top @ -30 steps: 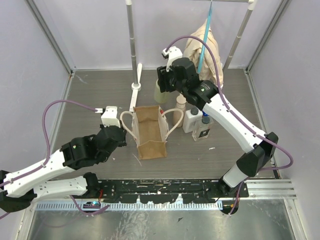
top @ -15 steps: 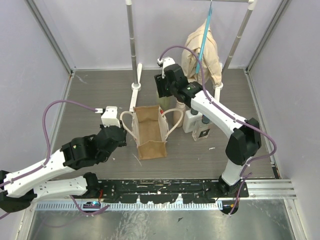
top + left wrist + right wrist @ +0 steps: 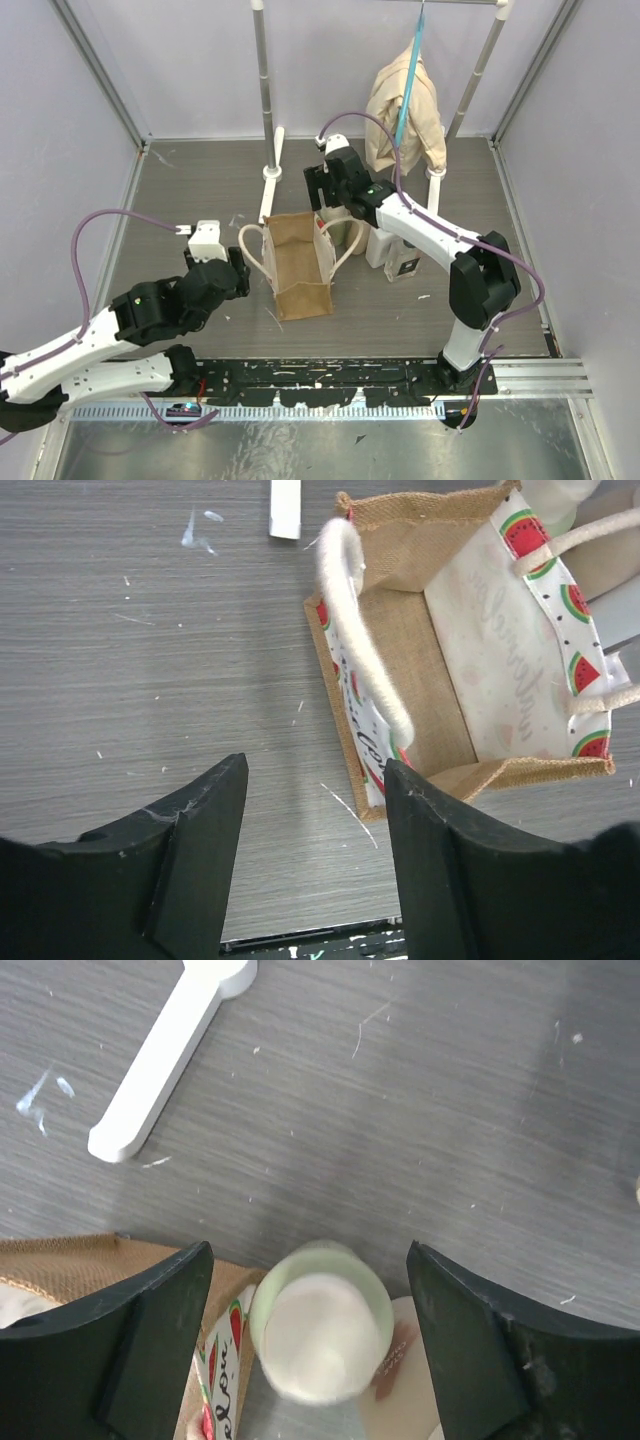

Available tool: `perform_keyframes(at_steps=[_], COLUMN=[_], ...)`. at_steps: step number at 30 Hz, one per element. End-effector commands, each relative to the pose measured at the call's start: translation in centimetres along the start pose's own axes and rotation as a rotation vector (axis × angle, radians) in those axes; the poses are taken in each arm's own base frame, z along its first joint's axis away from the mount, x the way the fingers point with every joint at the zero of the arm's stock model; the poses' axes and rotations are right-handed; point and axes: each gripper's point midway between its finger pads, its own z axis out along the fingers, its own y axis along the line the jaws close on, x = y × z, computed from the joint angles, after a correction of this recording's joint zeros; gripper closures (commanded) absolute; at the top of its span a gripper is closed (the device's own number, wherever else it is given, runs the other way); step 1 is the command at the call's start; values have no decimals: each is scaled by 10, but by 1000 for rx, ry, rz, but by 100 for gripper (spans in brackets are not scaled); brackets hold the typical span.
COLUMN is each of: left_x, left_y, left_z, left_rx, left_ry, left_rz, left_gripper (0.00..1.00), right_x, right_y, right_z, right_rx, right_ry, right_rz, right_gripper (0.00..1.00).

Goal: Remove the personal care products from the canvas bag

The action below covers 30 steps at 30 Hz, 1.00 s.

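The cream-capped bottle [image 3: 320,1335] stands upright on the tabletop [image 3: 450,1110], out of the canvas bag [image 3: 450,680] and just beside its far right corner; whether the two touch cannot be told. It looks like a small plastic bottle with a pale green body: probably light, stiff enough to squeeze a little, and smooth and round, so liable to slip or roll if pinched off centre. The safest hold would be across the body just under the cap, not on the cap. The right gripper [image 3: 308,1250] hangs directly above it with its jaws spread wide, one to each side of the cap and clear of it, holding nothing. A white bottle [image 3: 379,250] stands near the bag's right side. The bag is soft burlap with looped rope handles [image 3: 360,630], seemingly empty inside and light enough to tip if nudged. The left gripper [image 3: 315,780] sits near the bag's left side, jaws apart and empty
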Motion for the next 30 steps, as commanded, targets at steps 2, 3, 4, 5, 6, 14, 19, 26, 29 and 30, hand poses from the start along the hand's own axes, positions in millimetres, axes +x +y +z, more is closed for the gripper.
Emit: perform_keyframes(at_steps=[2,3,4,5,6,14,19,26,29,30], left_x=[1,0,0,-2,-3,-21,-42,-72,-86,-89], left_y=[22,24,25,26,27,25,20,48,62,66], left_z=[-3,-4,-5,-5,-6,-5,7,35,39,40], left_rx=[-70,-73,-74,-73,-75,-118,-90,-190,-259,-271], left_ry=[-26,-29,-31,-36,-38,-28,18,88,86,82], left_rz=[-14,-15,-17,-22,-23,14,-19,-53,-46,-51], left_gripper=[32,29,27,24,21,1,1,1,1,1], right_x=[-66,-70,-74,-78,-82,-92,-92,-76,-60,-53], right_y=[-8,-9,-11,-14,-16,-31,-43,-60,-69,-71], right_z=[-31,-36,-41,-47,-54,-100,-144,-182,-191,-194], right_rx=[26,29,34,40,45,63,76,122,151,154], right_ry=[-217,-231,-244,-260,-276,-276,-330,-320,-320,-315], right_rz=[56,55,54,55,57,156,203,198,210,216], right_gripper=[12,10,10,10,10,6,3,2,2,1])
